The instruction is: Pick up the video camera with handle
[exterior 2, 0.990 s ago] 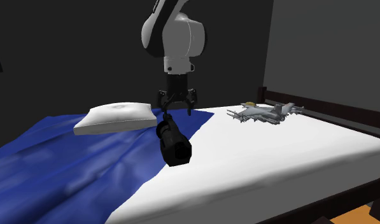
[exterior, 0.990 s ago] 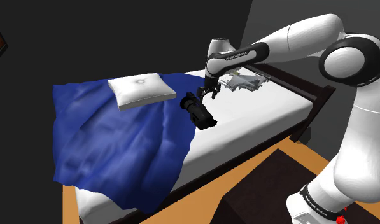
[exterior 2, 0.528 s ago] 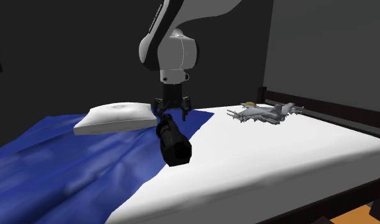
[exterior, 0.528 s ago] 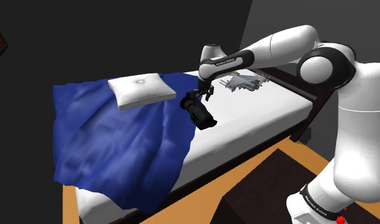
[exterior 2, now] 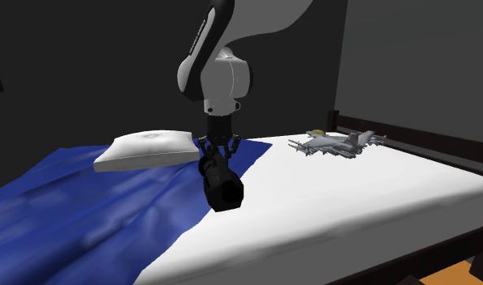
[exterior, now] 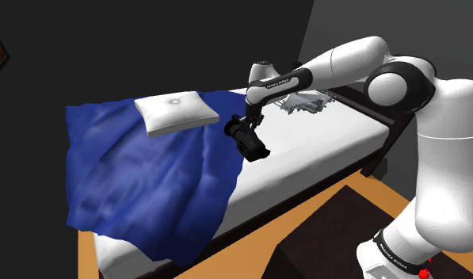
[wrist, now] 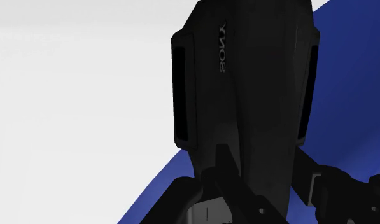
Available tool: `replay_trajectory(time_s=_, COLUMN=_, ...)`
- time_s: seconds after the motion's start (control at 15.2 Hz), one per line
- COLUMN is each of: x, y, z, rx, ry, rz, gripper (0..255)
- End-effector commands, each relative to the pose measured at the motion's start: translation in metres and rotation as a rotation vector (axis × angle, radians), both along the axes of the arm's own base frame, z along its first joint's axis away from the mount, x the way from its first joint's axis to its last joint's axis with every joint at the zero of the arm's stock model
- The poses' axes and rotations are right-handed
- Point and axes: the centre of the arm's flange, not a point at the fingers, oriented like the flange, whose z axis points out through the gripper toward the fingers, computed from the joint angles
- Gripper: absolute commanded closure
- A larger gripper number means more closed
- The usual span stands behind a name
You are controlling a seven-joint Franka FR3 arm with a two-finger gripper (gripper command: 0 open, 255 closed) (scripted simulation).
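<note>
The arm (exterior: 440,182) is made of glossy white rounded shells, with dark grey joints (exterior: 401,87) between them. The slim link just behind the tool (exterior: 245,123) wears a black band (exterior: 284,79) with small white lettering. The tool itself is all black. Farthest from it, a black base ring (exterior: 397,255) carries white lettering and a red dot (exterior: 427,270).

We note one video camera (exterior: 248,141), all black, with a long body that widens toward one end and white lettering on one flank (wrist: 221,48). It lies flat on the bed (exterior: 314,150), across the edge of the blue blanket (exterior: 147,170), where blanket meets white sheet.
</note>
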Motion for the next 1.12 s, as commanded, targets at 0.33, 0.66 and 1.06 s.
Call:
replay_trajectory(time_s=0.33, x=0.0, y=0.0, z=0.0, rx=0.0, ry=0.0, rz=0.0, gripper=255)
replay_trajectory(time_s=0.66, x=0.0, y=0.0, z=0.021, rx=0.0, ry=0.0, rz=0.0, gripper=255)
replay_trajectory(time_s=1.06, x=0.0, y=0.0, z=0.052, rx=0.0, ry=0.0, rz=0.0, gripper=255)
